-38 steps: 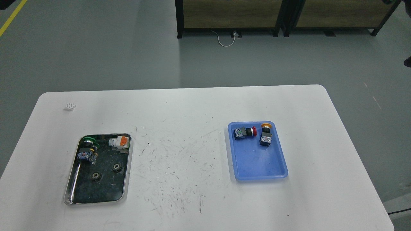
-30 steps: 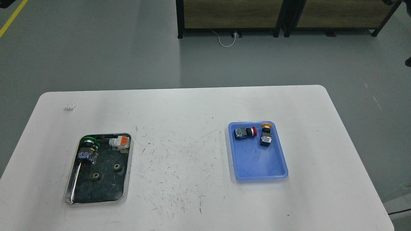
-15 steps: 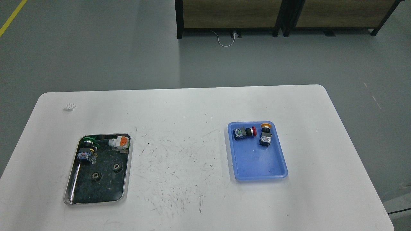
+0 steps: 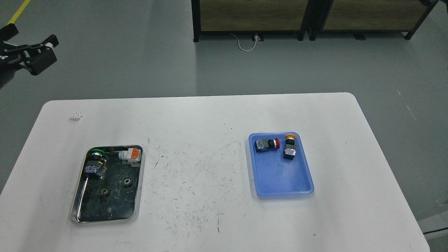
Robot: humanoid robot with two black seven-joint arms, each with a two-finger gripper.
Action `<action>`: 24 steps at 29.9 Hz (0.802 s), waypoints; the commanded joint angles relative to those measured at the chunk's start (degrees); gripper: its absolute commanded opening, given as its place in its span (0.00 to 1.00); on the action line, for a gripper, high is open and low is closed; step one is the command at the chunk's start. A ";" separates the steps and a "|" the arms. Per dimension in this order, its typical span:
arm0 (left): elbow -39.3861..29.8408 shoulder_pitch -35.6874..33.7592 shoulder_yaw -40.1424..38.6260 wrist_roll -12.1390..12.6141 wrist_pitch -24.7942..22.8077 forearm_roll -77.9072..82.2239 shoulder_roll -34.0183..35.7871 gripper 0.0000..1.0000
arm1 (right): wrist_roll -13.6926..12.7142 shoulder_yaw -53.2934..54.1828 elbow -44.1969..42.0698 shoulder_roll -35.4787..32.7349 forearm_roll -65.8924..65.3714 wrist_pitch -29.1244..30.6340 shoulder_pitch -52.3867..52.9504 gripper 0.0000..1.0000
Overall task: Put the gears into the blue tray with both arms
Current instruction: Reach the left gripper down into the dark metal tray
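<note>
The task is at its very start: neither gear has been lifted. Both gears lie on the dark floor of the steel tray (image 4: 79,196) at the table's (image 4: 210,122) 8 o'clock side. One gear (image 4: 104,191) sits lower and to the left; the other gear (image 4: 128,182) is just up and right of it, at about 2 o'clock from the first. They are near each other but apart. A green switch (image 4: 95,164) and an orange-and-white part (image 4: 131,155) fill the tray's 12 o'clock end, clear of both gears.

The blue tray (image 4: 266,187) is at the table's 3 o'clock side, well apart from the steel tray. A red switch (image 4: 266,144) and a yellow switch (image 4: 289,146) lie at its 12 o'clock end; its 6 o'clock half is bare.

The left gripper (image 4: 29,47) hangs high at the view's 10 o'clock edge, far above the table. Its fingers look spread and hold nothing. The right gripper is out of view, so its state cannot be told.

The next move, I judge, calls for the left gripper to come down toward 5 o'clock over the steel tray, line up on one gear and pinch it across its teeth. The gears are thin and flat, so a low, square approach seems needed, clear of the tray's rim.
</note>
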 commanded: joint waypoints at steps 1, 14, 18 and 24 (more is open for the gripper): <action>-1.82 4.35 0.00 -1.93 -0.08 4.84 -1.08 0.99 | 0.02 -0.16 -0.02 0.08 -0.67 -0.15 0.22 1.00; -5.87 11.65 0.17 -4.57 -0.34 14.43 -1.35 0.99 | 0.20 -0.16 -0.46 2.53 -3.57 -0.15 0.40 1.00; -6.31 14.20 0.17 -5.19 -0.34 16.98 -1.35 0.99 | 0.20 -0.16 -0.81 3.41 -4.27 -0.15 0.31 1.00; -6.05 18.77 0.35 -6.76 -0.26 22.16 -4.06 0.99 | 0.11 -0.16 -1.34 4.82 -5.60 -0.23 0.31 1.00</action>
